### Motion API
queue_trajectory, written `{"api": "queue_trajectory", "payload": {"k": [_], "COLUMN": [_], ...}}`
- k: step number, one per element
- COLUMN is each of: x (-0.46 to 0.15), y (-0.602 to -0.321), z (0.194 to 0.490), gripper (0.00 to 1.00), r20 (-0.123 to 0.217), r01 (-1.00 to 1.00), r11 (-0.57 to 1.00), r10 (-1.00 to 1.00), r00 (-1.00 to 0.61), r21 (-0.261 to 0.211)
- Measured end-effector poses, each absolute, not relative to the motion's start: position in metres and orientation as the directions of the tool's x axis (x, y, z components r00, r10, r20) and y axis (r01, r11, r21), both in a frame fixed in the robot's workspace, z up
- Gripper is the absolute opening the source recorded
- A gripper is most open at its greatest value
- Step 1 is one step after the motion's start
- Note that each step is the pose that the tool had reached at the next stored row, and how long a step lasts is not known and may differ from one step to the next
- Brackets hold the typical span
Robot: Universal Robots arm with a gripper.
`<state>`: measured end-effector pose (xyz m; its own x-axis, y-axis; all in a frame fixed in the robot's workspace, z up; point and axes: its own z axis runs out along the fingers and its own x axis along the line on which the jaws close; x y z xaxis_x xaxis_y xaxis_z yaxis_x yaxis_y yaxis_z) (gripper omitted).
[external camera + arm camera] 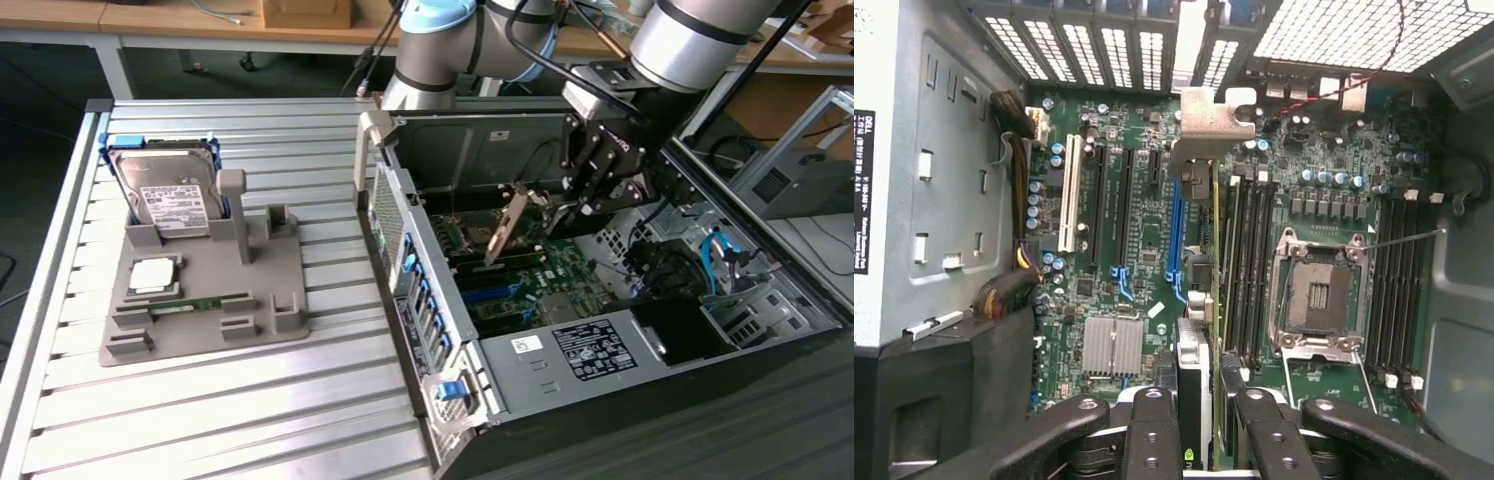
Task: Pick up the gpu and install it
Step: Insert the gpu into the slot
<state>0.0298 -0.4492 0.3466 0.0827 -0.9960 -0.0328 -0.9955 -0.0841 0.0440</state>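
The ribbed aluminium worktop (pixel 200 400) carries an open black computer case (pixel 587 300) lying on its side, its sheet-metal walls perforated at the rear. Inside lies a green motherboard (pixel 1134 250), dense with slots, capacitors and a finned silver heatsink; the wrist view makes out its empty square processor socket (pixel 1319 295), which the exterior view leaves partly hidden behind the arm. On the exterior view's left a grey moulded holder (pixel 200 300) props up a silver hard drive (pixel 167 195) with a white label. The gpu (pixel 505 225), a thin tan card, stands tilted inside the case above the motherboard; in the wrist view it appears edge-on, its silver bracket (pixel 1209 115) at the far end. The gripper (pixel 1199 440) has its black fingers (pixel 1154 430) closed partway on the card's near edge.
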Motion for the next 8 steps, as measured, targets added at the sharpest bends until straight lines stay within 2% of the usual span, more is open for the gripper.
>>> {"api": "queue_trajectory", "payload": {"k": [8], "x": [0.0278], "y": [-0.4514], "z": [0.3439], "gripper": [0.27], "r20": [-0.033], "r01": [-0.995], "r11": [-0.084], "r10": [-0.996], "r00": [0.083], "r21": [0.044]}}
